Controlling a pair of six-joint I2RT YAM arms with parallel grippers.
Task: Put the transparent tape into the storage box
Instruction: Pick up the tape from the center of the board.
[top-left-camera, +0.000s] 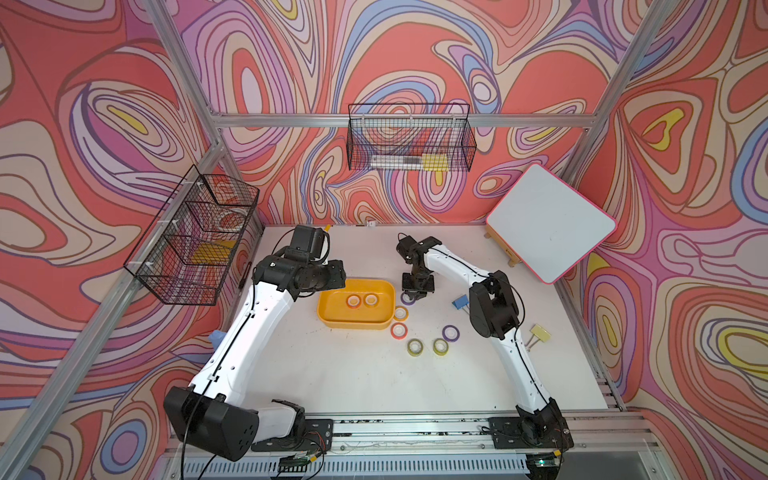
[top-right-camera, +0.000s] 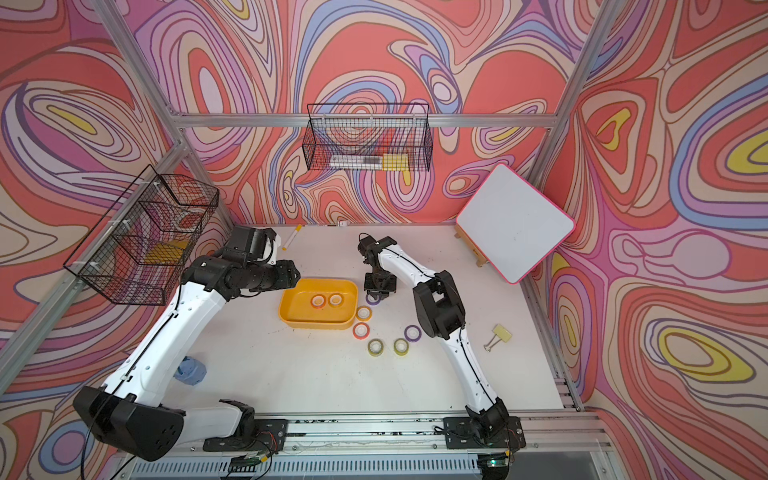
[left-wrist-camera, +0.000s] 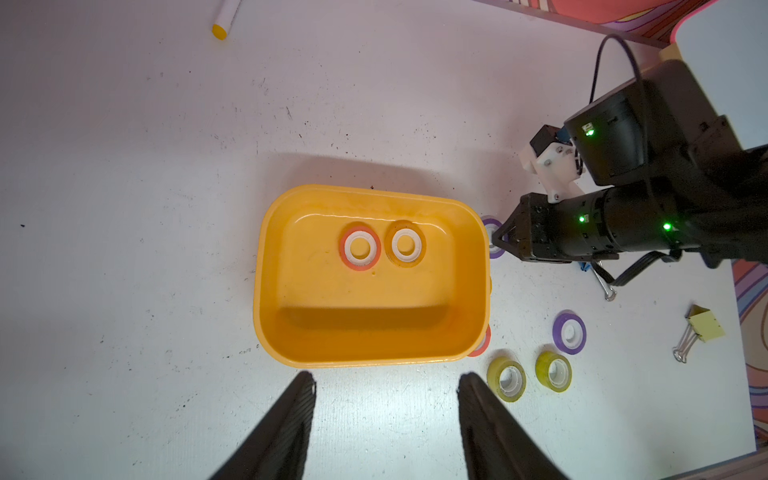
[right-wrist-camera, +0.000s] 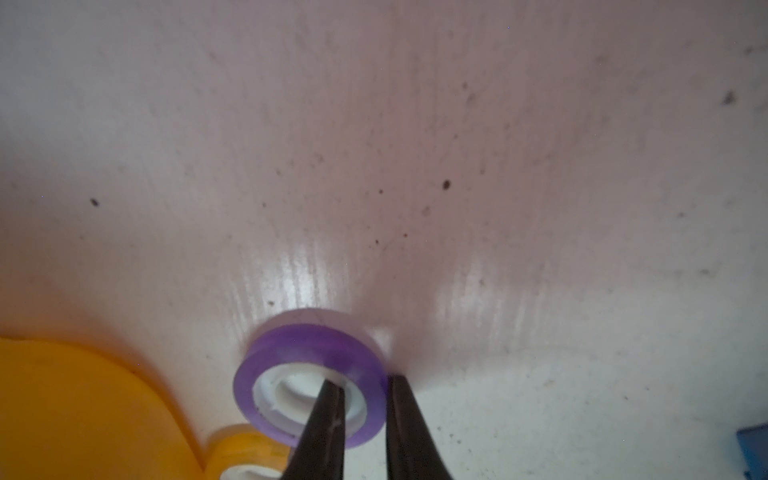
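Purple tape roll (right-wrist-camera: 307, 345): on the bench (top-left-camera: 353, 374), just beside the storage box (top-left-camera: 355, 324), on the side facing the bench's right edge.
Right tool (right-wrist-camera: 362, 381): clamped on that roll's wall, one finger inside the core.
Box contents: two tape rolls (top-left-camera: 354, 301).
Loose rolls (top-left-camera: 415, 347): five on the bench, near the box.
Left tool (left-wrist-camera: 384, 415): jaws apart, holding nothing.

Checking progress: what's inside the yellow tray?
Two tape rolls lie flat in the yellow tray: a red-orange roll and an amber roll. Left wrist view shows its whole floor; nothing covered.
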